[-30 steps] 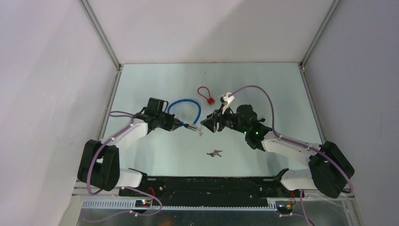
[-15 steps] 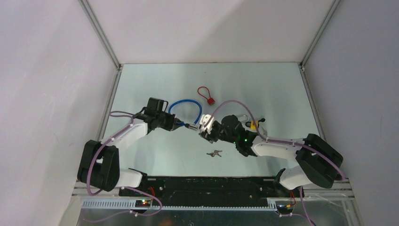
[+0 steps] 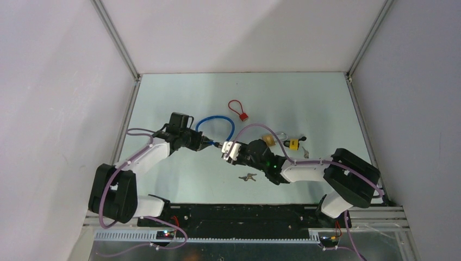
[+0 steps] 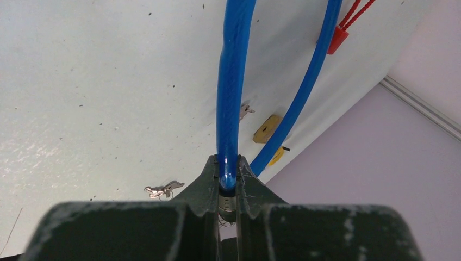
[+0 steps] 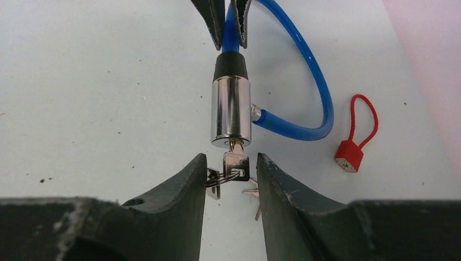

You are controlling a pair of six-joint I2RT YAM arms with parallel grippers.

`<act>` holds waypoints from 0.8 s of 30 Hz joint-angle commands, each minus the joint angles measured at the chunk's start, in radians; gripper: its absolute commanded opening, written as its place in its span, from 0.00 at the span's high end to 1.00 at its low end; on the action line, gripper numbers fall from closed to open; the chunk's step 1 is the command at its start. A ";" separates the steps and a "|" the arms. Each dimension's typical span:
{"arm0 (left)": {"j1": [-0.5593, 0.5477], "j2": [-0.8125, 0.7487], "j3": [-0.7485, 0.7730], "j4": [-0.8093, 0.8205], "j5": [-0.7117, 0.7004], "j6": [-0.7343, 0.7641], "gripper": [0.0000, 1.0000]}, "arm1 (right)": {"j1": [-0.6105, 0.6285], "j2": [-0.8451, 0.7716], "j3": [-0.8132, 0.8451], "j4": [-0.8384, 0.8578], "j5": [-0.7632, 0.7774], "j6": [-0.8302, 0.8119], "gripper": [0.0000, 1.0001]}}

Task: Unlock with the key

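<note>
A blue cable lock (image 3: pixel 216 120) loops over the table middle; its chrome cylinder (image 5: pixel 231 111) points at my right gripper. A key (image 5: pixel 236 161) sits in the cylinder's keyhole, with a ring and a second key hanging to its left. My left gripper (image 3: pixel 208 143) is shut on the blue cable (image 4: pixel 229 98) just behind the cylinder's black collar. My right gripper (image 5: pixel 232 168) is open, its jaws either side of the key head; the left jaw touches the ring.
A small red padlock (image 3: pixel 243 116) lies behind the cable loop. A yellow padlock (image 3: pixel 293 144) and a brass one (image 3: pixel 268 141) lie to the right, a loose key (image 3: pixel 305 153) beside them. A key pair (image 3: pixel 248 176) lies near the front.
My right arm has swung left and lowered, bringing its open jaws up to the key in the cylinder. The yellow and brass padlocks are now uncovered. The left arm has held still.
</note>
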 commanded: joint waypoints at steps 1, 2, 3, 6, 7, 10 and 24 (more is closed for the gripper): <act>0.007 -0.053 0.011 0.051 0.041 -0.012 1.00 | 0.014 0.031 0.001 0.107 0.078 -0.056 0.61; 0.007 -0.054 0.013 0.052 0.041 -0.013 1.00 | 0.015 0.034 0.002 0.117 0.083 -0.058 0.62; 0.007 -0.056 0.013 0.051 0.041 -0.013 1.00 | 0.016 0.036 0.001 0.120 0.088 -0.056 0.67; 0.007 -0.061 0.013 0.051 0.043 -0.013 1.00 | 0.016 0.025 0.000 0.126 0.072 -0.018 0.85; 0.007 -0.064 0.013 0.052 0.043 -0.012 1.00 | 0.015 0.016 0.002 0.126 0.058 0.010 0.94; 0.007 -0.072 0.010 0.052 0.044 -0.010 1.00 | 0.008 -0.016 0.015 0.097 -0.012 0.100 1.00; -0.011 -0.184 -0.088 0.091 0.057 0.004 1.00 | -0.292 0.003 0.096 0.117 -0.588 1.205 1.00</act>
